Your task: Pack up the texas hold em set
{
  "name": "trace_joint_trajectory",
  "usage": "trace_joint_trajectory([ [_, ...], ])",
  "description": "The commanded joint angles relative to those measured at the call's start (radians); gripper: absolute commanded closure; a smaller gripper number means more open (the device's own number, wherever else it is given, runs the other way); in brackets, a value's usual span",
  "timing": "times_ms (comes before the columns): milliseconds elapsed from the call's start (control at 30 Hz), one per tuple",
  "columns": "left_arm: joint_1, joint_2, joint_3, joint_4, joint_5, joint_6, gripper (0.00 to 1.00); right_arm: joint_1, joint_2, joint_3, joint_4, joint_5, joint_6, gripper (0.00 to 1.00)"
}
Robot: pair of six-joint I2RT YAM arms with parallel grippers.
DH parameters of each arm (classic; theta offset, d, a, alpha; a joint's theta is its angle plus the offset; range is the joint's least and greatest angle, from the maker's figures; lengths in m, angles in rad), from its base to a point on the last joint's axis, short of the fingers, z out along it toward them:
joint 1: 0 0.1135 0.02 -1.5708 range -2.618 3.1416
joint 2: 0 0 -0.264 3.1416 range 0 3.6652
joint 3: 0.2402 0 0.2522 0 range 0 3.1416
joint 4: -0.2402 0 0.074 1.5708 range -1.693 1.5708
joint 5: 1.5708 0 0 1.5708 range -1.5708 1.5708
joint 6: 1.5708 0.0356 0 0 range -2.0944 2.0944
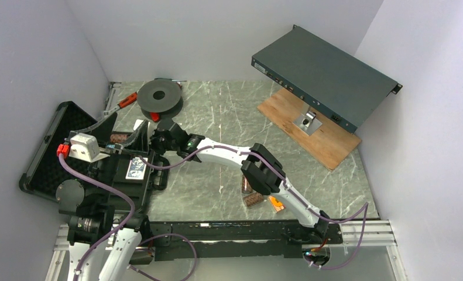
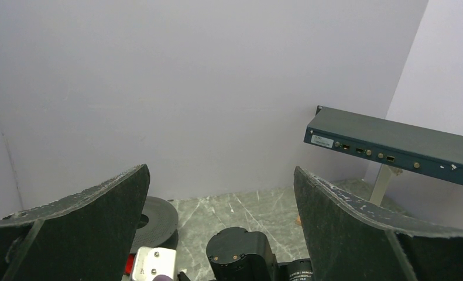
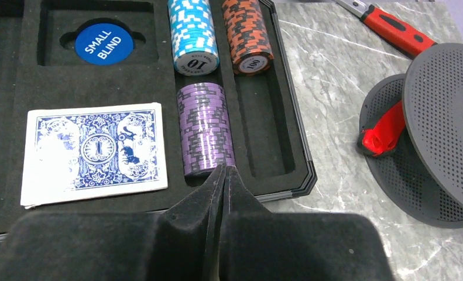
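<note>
Right gripper pinched fully shut, holding nothing. Tips at near end of purple chip stack (touching or just short, can't tell). Stack lies on side in case slot, long axis running straight away from fingers. Card deck in neighbouring recess. Left gripper spread wide, empty. Loose brown stack on table under right forearm, so right arm nearer.

Purple chip stack, blue-white chip stack, orange-black chip stack, blue-patterned card deck.
</note>
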Motion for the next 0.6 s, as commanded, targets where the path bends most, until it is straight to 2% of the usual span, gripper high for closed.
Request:
trace_joint_trajectory([
  [0, 0.006, 0.011, -0.005, 0.015, -0.005, -0.004, 0.00, 0.003, -0.017, 0.024, 0.013, -0.020, 0.033, 1.00],
  [567, 0.006, 0.011, -0.005, 0.012, -0.003, -0.005, 0.00, 0.008, 0.076, 0.092, -0.007, -0.053, 0.074, 1.00],
])
